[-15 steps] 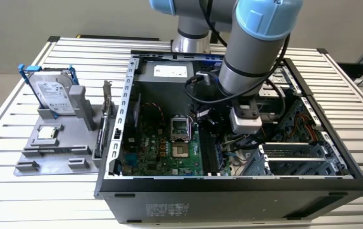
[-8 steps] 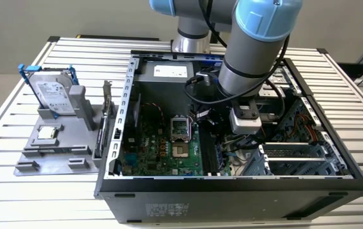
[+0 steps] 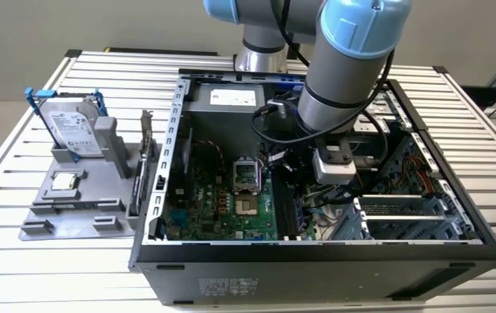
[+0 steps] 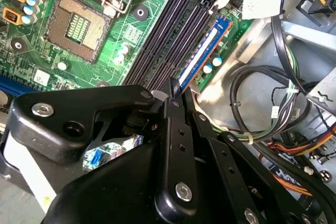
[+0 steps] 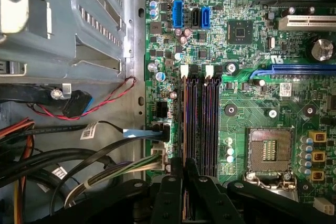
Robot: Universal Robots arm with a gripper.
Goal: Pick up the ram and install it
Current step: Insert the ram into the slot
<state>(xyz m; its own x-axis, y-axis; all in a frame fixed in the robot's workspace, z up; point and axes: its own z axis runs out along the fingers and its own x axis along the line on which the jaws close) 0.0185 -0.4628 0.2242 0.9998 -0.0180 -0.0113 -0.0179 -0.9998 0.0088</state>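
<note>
The ram, a thin stick with a blue label and an orange edge, stands on edge in the outermost of the black memory slots, on the side toward the cables. My gripper has its black fingers pressed together around the stick's middle. In the first wrist view the gripper straddles the outer slot of the memory slots. In the exterior view the gripper reaches down inside the open computer case, just beside the green motherboard.
The empty processor socket lies beside the slots. Loose cables and a metal drive cage crowd the other side. Outside the case, a grey fixture holds a hard drive and a square processor chip.
</note>
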